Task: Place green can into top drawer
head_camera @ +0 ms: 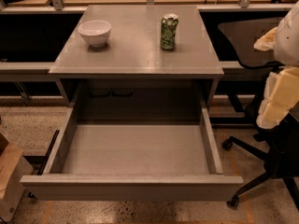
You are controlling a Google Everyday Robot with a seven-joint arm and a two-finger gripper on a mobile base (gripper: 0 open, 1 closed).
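Observation:
The green can stands upright on the grey table top, right of centre toward the back. The top drawer is pulled fully out toward me, and its smooth grey bottom is bare. My gripper shows as pale yellow padded parts under a white arm at the right edge of the camera view. It is well to the right of the table and higher than the can, touching neither the can nor the drawer.
A white bowl sits on the table's back left. A black office chair with wheeled legs stands right of the drawer, close under my arm. A cardboard box is on the floor at the lower left.

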